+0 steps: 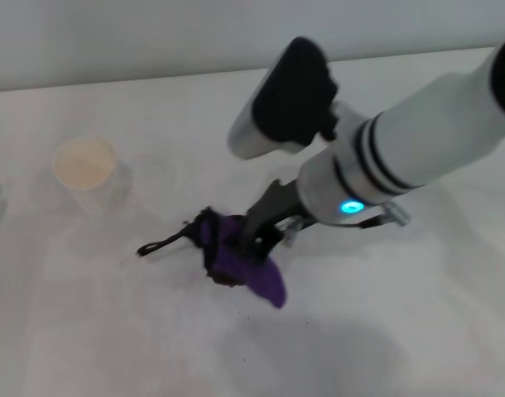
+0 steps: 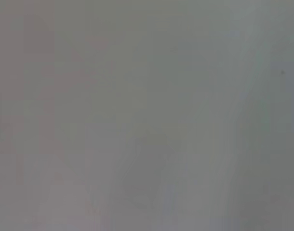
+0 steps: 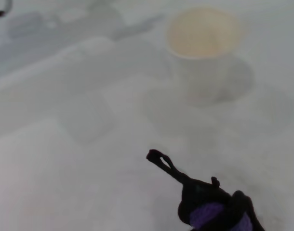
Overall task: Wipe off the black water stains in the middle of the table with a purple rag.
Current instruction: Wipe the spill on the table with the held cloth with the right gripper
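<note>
The purple rag [image 1: 240, 260] is bunched up in the middle of the white table [image 1: 435, 331], with its thin black loop tail [image 1: 157, 244] trailing to the left. My right gripper [image 1: 259, 240] reaches down from the right and is shut on the rag, pressing it to the table. A dark trace of the black water stains [image 1: 228, 282] shows at the rag's lower edge, with tiny specks [image 1: 247, 318] nearby; the rest of the blot is hidden under the rag. The rag [image 3: 212, 211] and its tail [image 3: 162, 162] also show in the right wrist view. My left gripper is out of view.
A cream paper cup [image 1: 85, 165] stands upright at the table's left, well apart from the rag; it also shows in the right wrist view [image 3: 203, 45]. The table's far edge [image 1: 153, 80] runs along the back. The left wrist view shows only a plain grey surface.
</note>
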Motion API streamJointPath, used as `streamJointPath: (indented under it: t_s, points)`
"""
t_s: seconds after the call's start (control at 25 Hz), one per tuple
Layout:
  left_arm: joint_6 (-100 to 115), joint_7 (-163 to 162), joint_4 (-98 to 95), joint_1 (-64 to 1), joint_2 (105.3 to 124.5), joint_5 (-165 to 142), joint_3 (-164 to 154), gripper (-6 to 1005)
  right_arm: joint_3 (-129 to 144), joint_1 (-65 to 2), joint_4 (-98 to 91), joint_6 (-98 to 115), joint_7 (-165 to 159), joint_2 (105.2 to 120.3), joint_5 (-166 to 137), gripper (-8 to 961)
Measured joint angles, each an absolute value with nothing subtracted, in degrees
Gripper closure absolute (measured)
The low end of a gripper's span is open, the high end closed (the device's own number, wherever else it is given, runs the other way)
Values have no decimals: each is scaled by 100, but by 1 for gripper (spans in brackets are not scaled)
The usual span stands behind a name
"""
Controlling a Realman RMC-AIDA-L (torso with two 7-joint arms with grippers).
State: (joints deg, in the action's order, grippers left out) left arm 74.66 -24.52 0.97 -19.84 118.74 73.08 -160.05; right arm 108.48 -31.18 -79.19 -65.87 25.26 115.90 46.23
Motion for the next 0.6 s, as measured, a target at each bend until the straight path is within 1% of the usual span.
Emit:
streamJointPath:
  t_s: [0.12,0.24,0.6]
  points:
    - [7397,-2452,95,-2010,11874,7303,-16013,113,11417,-3209,-7484,-5791,2527,11594,4676,840]
    - [7345,-2452,94,-2017,11874,7297,-16022,113,12093,-3144,-7158,-4715,2526,11602,4647,840]
    - [7338,-2467,95,-2057,11876,7299,-16009,114,12323,-3018,-6510,-3780,2522,11598,4643,846]
